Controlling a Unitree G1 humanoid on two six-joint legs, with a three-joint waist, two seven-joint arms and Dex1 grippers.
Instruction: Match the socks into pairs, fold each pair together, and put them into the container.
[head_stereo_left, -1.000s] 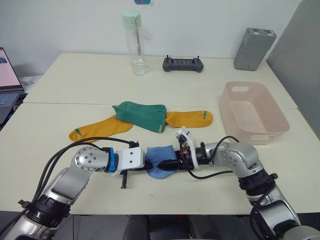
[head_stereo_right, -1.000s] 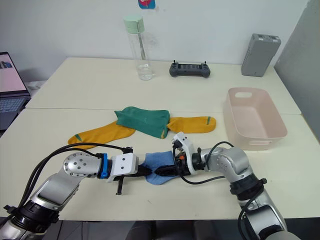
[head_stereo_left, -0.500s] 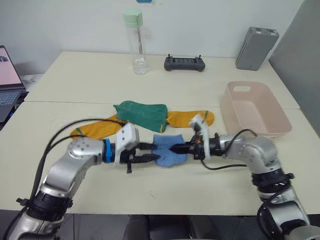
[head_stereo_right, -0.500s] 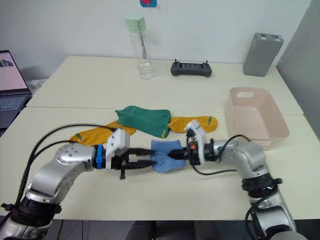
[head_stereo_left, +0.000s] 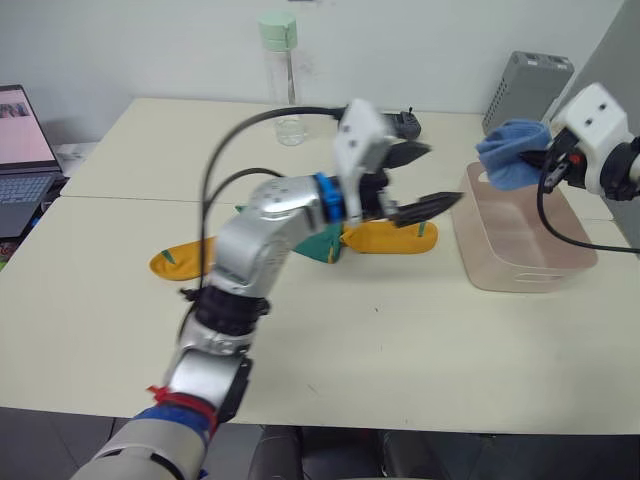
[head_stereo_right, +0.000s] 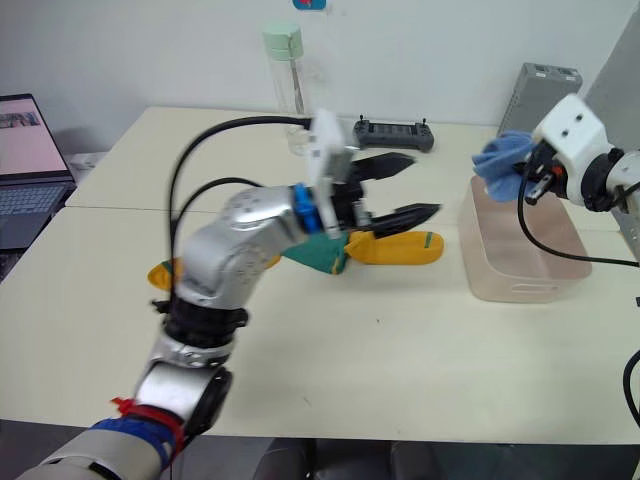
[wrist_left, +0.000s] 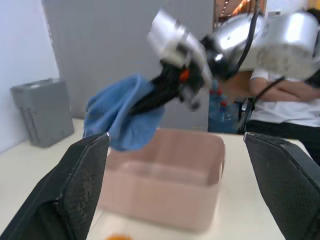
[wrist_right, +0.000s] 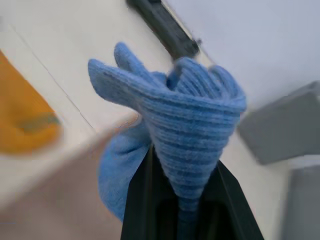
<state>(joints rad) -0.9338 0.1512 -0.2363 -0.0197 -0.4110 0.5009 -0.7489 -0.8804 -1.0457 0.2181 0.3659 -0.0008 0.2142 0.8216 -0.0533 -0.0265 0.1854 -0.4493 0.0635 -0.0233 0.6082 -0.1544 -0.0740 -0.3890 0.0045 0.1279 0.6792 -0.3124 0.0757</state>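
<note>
On the worktop (head_stereo_left: 90, 300) sits the pink container (head_stereo_left: 520, 235). Right gripper (head_stereo_left: 535, 160) pinches the bunched blue socks (head_stereo_left: 508, 160) above its far end. Left gripper (head_stereo_right: 400, 190) hangs spread over yellow sock (head_stereo_right: 395, 247) and green sock (head_stereo_right: 322, 254).

**What I can't make out**

My left arm (head_stereo_left: 280, 215) crosses in front of the dark green socks (head_stereo_left: 325, 245), so just a sliver of them peeks out beneath it. It also covers the middle of the mustard-yellow sock (head_stereo_left: 178, 258) lying toward the table's left edge. My left gripper (head_stereo_left: 425, 180) is smeared by motion. The laptop (head_stereo_left: 25, 140) is cut off by the picture's left side. The light blue socks (wrist_right: 175, 145) bunch over my right gripper (head_stereo_left: 535, 160), hiding the fingertips. The container (wrist_left: 165, 182) looks soft and blurred from my left wrist.
</note>
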